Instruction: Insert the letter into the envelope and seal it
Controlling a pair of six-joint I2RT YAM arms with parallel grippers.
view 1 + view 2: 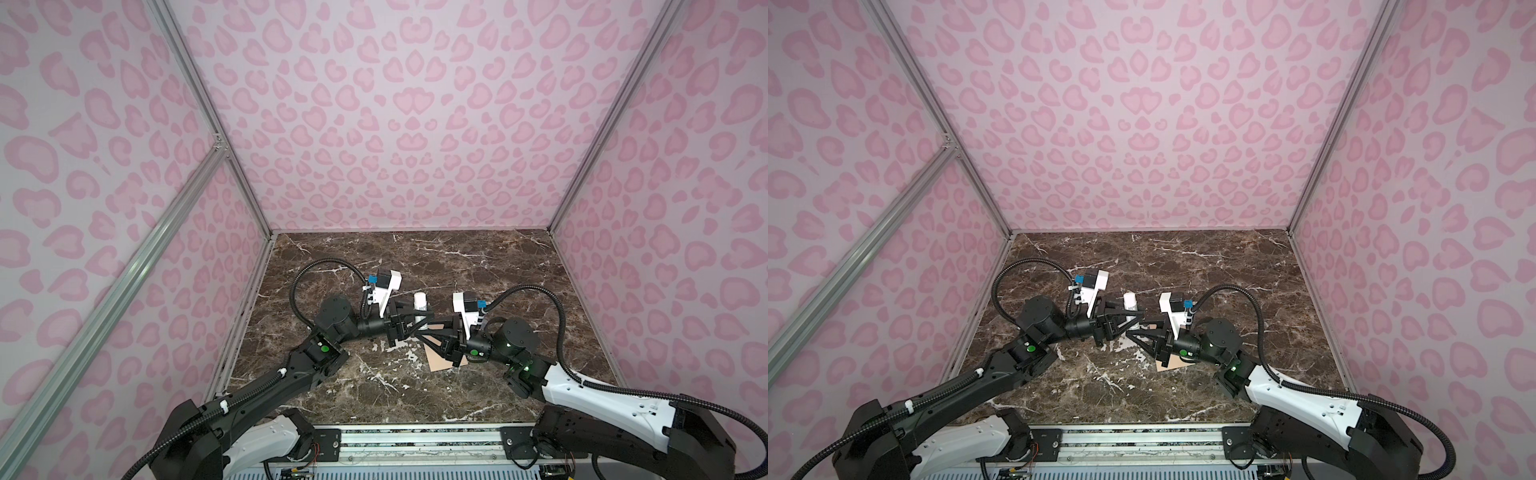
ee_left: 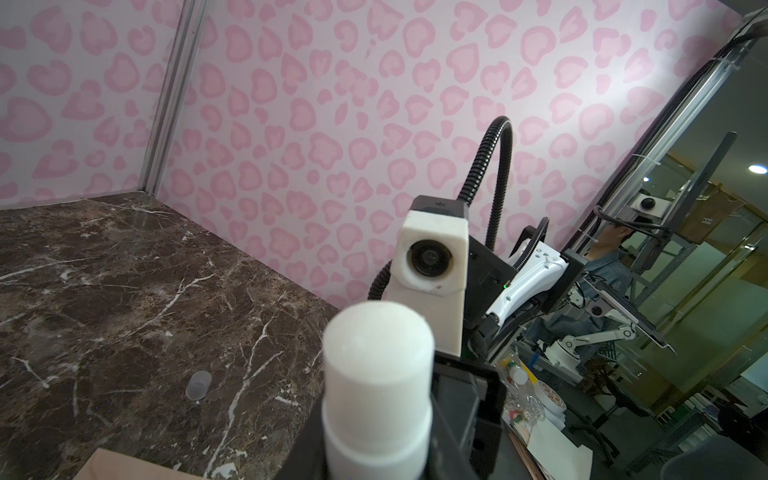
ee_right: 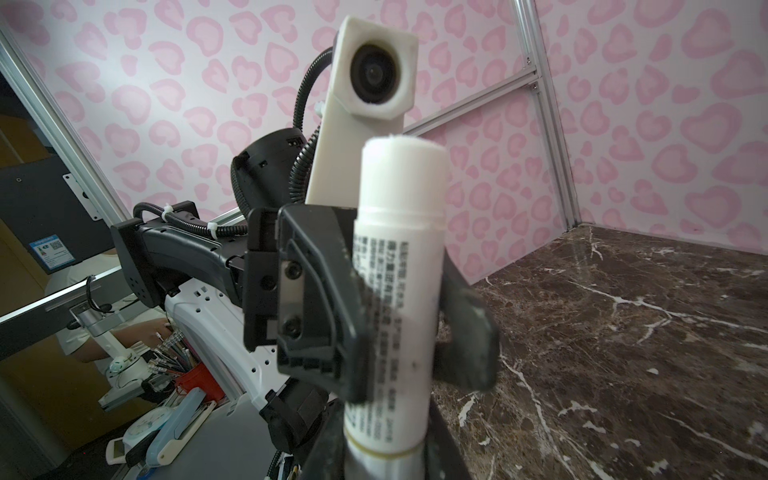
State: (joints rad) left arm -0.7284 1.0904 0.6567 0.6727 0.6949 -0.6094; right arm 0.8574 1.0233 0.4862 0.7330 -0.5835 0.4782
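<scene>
A white glue stick [image 1: 420, 305] stands upright above the table's middle, uncapped, with its white glue top [image 2: 376, 332] bare. My left gripper [image 1: 417, 320] is shut on the tube's printed middle; its black fingers [image 3: 320, 299] clamp both sides. My right gripper [image 3: 384, 461] comes in from the opposite side and is shut on the tube's base. The peach envelope [image 1: 436, 355] lies flat on the marble under my right wrist, with only a corner [image 2: 124, 465] showing in the left wrist view. The letter is hidden or out of view.
A small translucent cap [image 2: 198, 384] lies on the dark marble table [image 1: 478, 270] beyond the envelope. Pink patterned walls close in the left, back and right sides. White scuff patches [image 1: 409, 353] mark the marble near the envelope.
</scene>
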